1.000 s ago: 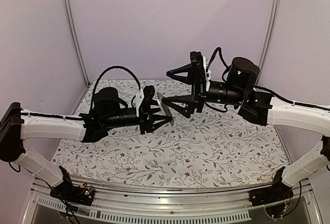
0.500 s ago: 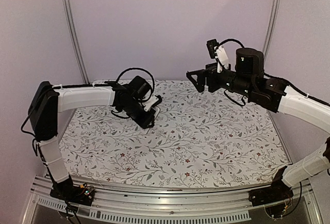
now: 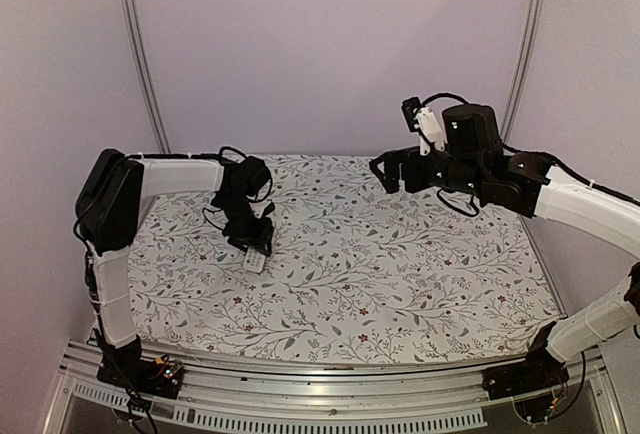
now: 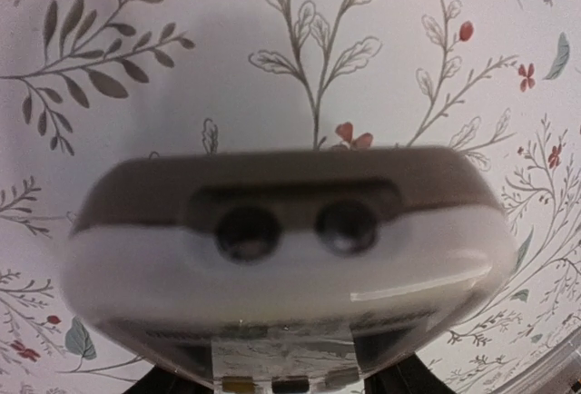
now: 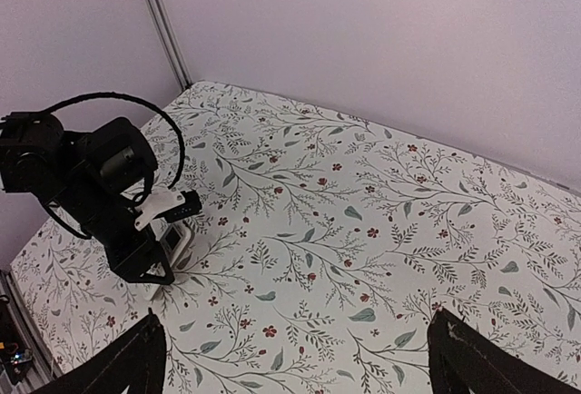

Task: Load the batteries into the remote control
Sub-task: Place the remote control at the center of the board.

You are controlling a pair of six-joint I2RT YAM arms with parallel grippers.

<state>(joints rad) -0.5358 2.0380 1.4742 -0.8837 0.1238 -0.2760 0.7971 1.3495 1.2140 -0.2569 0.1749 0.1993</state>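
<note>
LEFT GRIPPER (image 3: pixel 254 246): points down, jaws part-closed on remote control (image 4: pixel 290 276), gripping it upright | REMOTE CONTROL: at 9 o'clock on floral tablecloth (image 3: pixel 400 274), contact with cloth not discernible; end face shows two dark round shapes in a recess | RIGHT GRIPPER (image 3: pixel 393 170): raised at 2 o'clock, jaws fully apart, holding nothing

The left arm (image 3: pixel 175 176) and right arm (image 3: pixel 590 212) share smooth white links joined by chunky black housings. A thin black cable (image 3: pixel 438 100) loops over each black wrist.
</note>
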